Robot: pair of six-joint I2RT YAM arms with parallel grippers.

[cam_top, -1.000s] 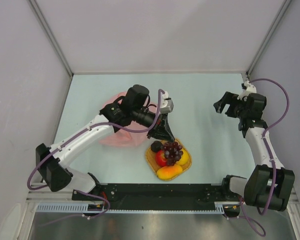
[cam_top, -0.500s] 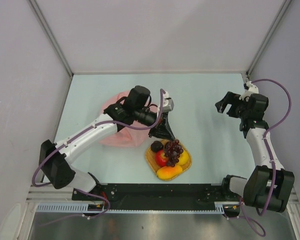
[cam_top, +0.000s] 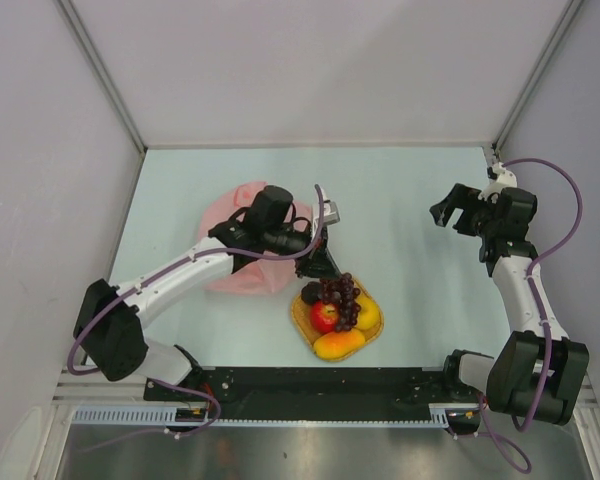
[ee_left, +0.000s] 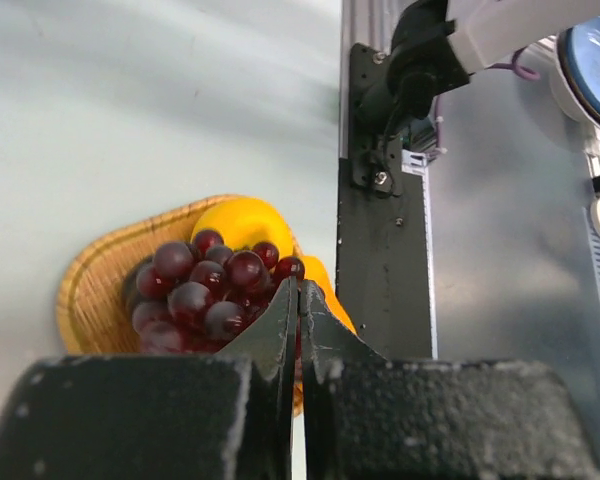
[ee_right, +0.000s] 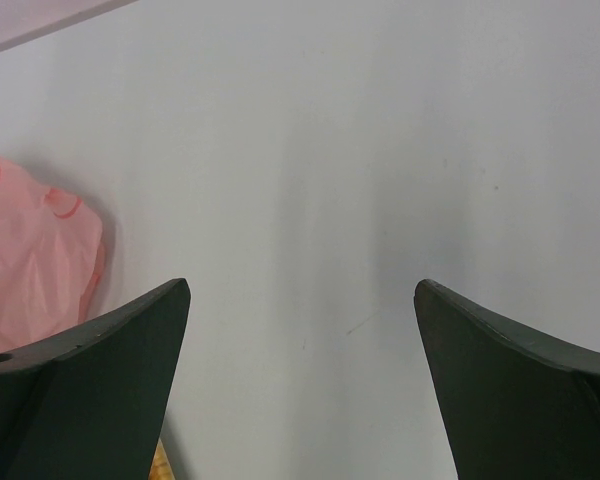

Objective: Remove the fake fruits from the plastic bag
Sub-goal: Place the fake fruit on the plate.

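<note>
The pink plastic bag (cam_top: 228, 278) lies crumpled at centre left, partly under my left arm; it also shows in the right wrist view (ee_right: 30, 270). My left gripper (cam_top: 325, 272) (ee_left: 298, 290) is shut, its tips at the top of the dark purple grape bunch (cam_top: 342, 290) (ee_left: 195, 290), seemingly pinching its stem. The bunch rests on a woven tray (cam_top: 300, 322) with a red apple (cam_top: 325, 317), a yellow round fruit (cam_top: 370, 315) (ee_left: 242, 222), an orange mango (cam_top: 338, 345) and a dark plum (cam_top: 310, 293). My right gripper (cam_top: 450, 212) (ee_right: 302, 290) is open and empty over bare table at the right.
The black base rail (cam_top: 310, 385) runs along the near edge just in front of the tray; it shows right of centre in the left wrist view (ee_left: 380, 250). Grey walls enclose the table on three sides.
My left arm has lowered and drawn slightly left. The grape bunch has shifted a little up-left on the tray, uncovering more of the apple. The right arm has barely moved.
</note>
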